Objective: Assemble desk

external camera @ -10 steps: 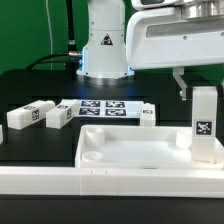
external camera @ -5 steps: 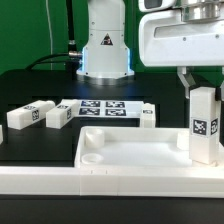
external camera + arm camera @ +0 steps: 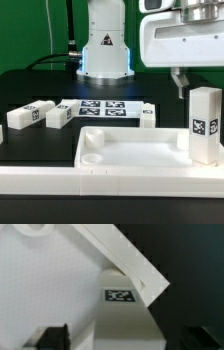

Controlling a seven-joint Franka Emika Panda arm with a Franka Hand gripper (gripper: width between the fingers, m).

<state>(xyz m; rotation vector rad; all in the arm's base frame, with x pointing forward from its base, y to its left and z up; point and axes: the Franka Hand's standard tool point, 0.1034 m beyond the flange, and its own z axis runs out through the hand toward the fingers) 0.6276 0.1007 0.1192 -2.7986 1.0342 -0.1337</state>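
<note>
The white tabletop lies rim-up at the front of the table. One white square leg stands upright in the tabletop's corner at the exterior view's right, its tag facing the camera. My gripper hangs over the top of that leg, one finger beside it and apart from it. In the wrist view the leg with its tag runs between my gripper's dark fingers, with a gap on each side. The gripper is open and holds nothing.
Three loose legs lie at the exterior view's left and a small one lies behind the tabletop. The marker board lies in front of the robot's base. A long white rail runs along the front edge.
The jaws have spread apart and let go of the upright leg. The leg stays standing in the corner socket.
</note>
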